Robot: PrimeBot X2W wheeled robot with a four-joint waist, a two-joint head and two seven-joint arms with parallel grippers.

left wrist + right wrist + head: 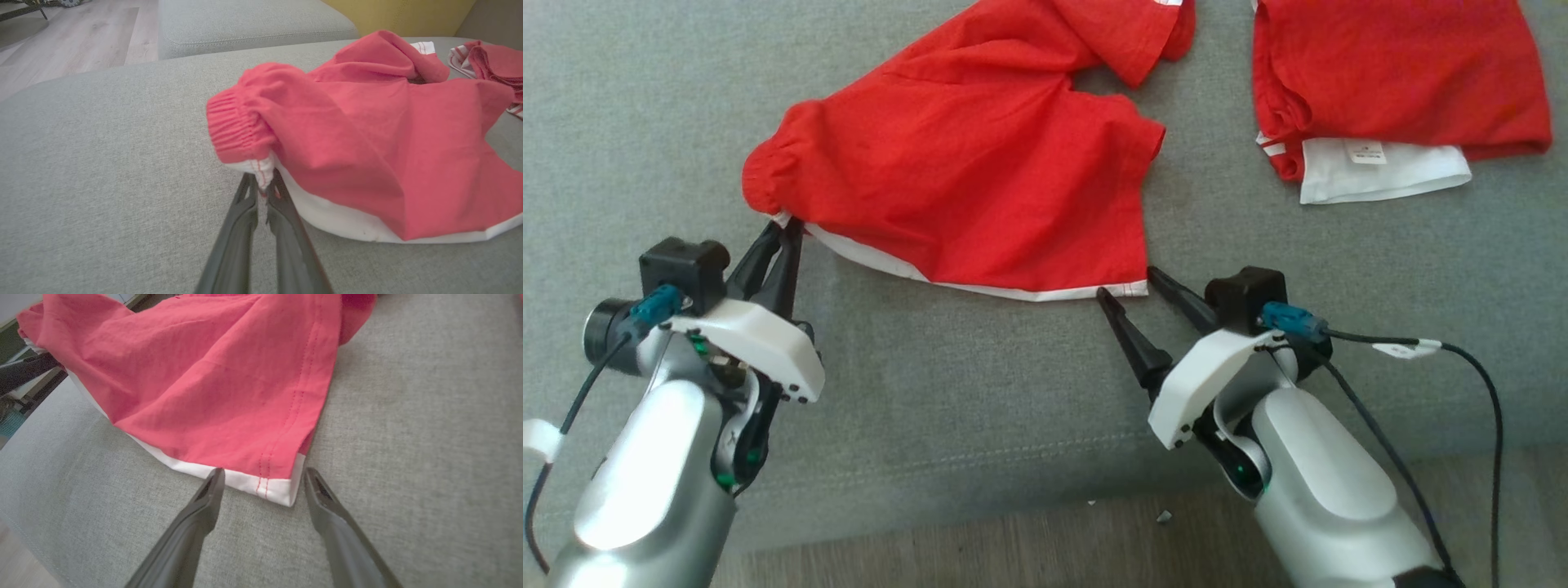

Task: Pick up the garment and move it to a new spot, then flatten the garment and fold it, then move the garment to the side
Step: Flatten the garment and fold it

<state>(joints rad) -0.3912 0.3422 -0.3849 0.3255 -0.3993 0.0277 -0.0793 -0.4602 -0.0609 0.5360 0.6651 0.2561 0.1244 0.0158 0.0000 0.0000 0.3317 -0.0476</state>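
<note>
The garment (980,171) is a pair of red shorts with a white hem, lying rumpled on the grey couch cushion (947,392). My left gripper (783,230) is shut on the white corner by the elastic waistband (233,128), which shows close up as the left gripper (263,184) pinches the cloth. My right gripper (1129,284) stands open at the garment's near right corner. In the right wrist view the right gripper (263,477) has its fingertips either side of that white hem corner (282,490), apart from the cloth.
A second red garment (1396,82) with a white lining lies folded at the cushion's far right. The cushion's front edge and wooden floor (1013,547) run below my arms. Another grey cushion (245,22) and a yellow wall lie beyond.
</note>
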